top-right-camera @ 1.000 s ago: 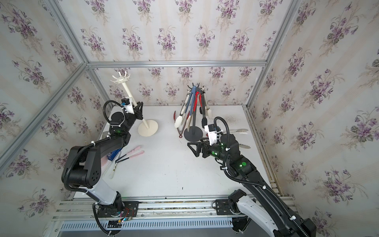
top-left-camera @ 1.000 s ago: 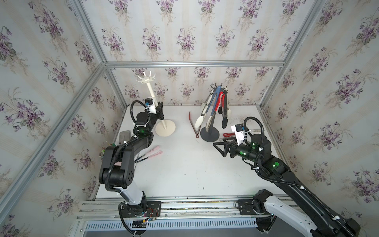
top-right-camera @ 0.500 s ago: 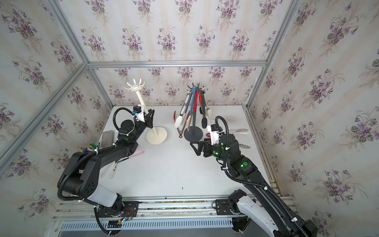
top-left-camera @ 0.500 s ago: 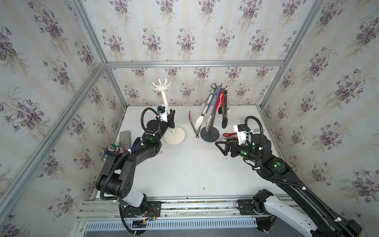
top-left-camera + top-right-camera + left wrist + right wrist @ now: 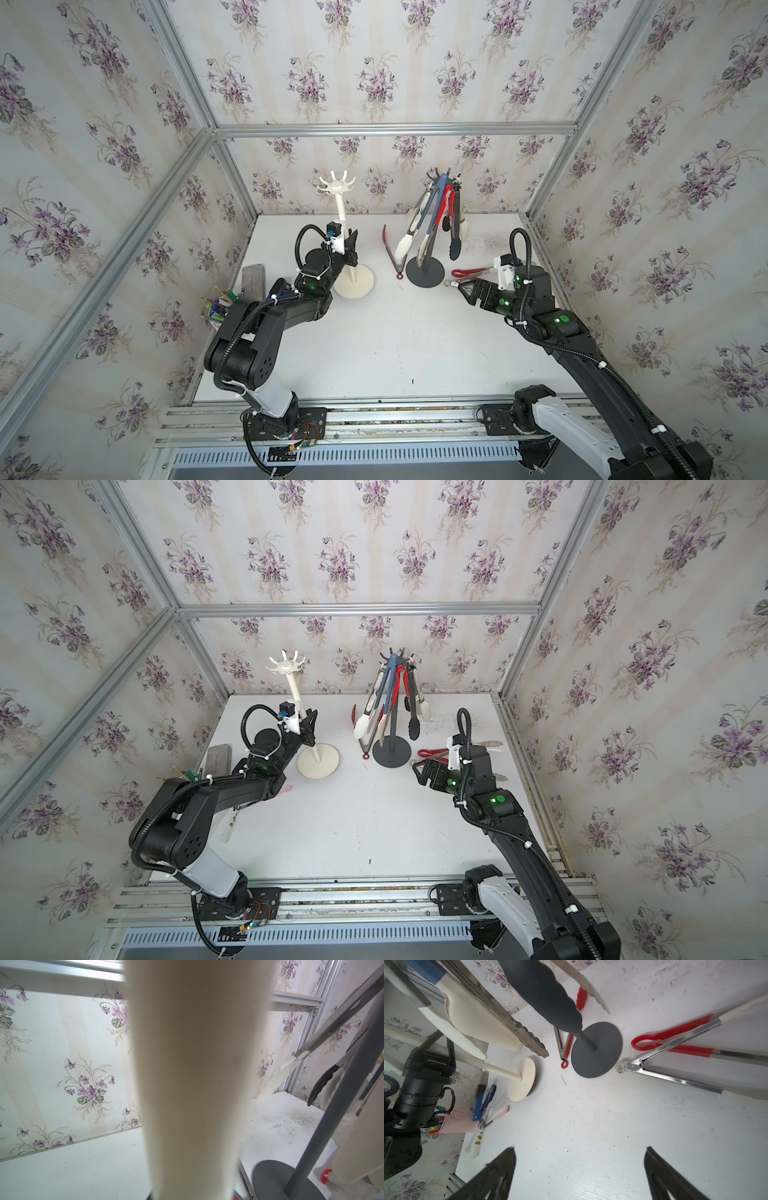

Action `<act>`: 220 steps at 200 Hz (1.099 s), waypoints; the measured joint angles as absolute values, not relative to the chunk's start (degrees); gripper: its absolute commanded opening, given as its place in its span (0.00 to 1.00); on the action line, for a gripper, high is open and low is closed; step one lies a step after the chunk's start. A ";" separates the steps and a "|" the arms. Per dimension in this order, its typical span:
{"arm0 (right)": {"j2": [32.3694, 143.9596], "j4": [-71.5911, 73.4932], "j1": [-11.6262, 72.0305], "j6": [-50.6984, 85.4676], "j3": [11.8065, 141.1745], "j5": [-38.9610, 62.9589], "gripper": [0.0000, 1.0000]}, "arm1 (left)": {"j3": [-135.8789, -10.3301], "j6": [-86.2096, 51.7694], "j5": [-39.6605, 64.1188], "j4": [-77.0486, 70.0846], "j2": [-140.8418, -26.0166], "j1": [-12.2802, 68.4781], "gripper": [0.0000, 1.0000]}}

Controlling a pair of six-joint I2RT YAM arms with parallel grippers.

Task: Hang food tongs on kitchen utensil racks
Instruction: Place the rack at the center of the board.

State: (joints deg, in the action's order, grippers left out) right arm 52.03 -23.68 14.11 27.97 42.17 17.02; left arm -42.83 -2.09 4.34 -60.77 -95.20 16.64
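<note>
Gripping the cream rack (image 5: pixel 340 210) low on its pole, the left hand (image 5: pixel 348 249) is clenched round it. In the left wrist view the pole fills the middle of the frame. The rack's base is just above the tabletop (image 5: pixel 395 353), being set down, and the pole looks about upright. Its crown of hooks is bare, nothing hung there.

The dark grey rack (image 5: pixel 424 272) stands just beside it, toward the right. It already carries several tongs: blue-handled tongs (image 5: pixel 432 208), red tongs (image 5: pixel 446 203), black tongs (image 5: pixel 455 239) and white-tipped tongs (image 5: pixel 405 245).

The right hand (image 5: pixel 579 1149) is released, jaws wide apart and empty, low over the tabletop near the grey base. Just ahead of it lie steel tongs (image 5: pixel 675 1078) and red-gripped tongs (image 5: pixel 691 1052), crossing each other, ring ends toward the base. Slim red-handled tongs (image 5: pixel 559 1047) lie on the left side of the grey base, touching or nearly touching it.

More utensils sit at the left edge of the tabletop by a pink cup (image 5: pixel 456 1122), partly hidden by the left arm. Some look like tongs but I cannot tell how many.

Progress: roughly half done, judging by the full grey rack. Left to do: at least three loose tongs, probably more. Likely next pick is the steel pair, and the empty cream hooks look like the place for it.
</note>
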 measured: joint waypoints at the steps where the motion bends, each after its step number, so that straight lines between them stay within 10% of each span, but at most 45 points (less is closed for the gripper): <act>1: 52.07 -23.73 14.06 27.99 42.17 17.02 0.94 | -42.87 -2.09 4.34 -60.80 -95.29 16.64 0.00; 123: 57.12 -25.04 5.15 28.45 37.28 17.12 0.91 | -48.69 -1.87 4.08 -66.11 -105.32 17.04 0.09; 220: 64.71 -23.70 1.50 25.08 39.24 14.74 0.90 | -46.22 -2.72 3.49 -75.72 -107.22 17.32 0.81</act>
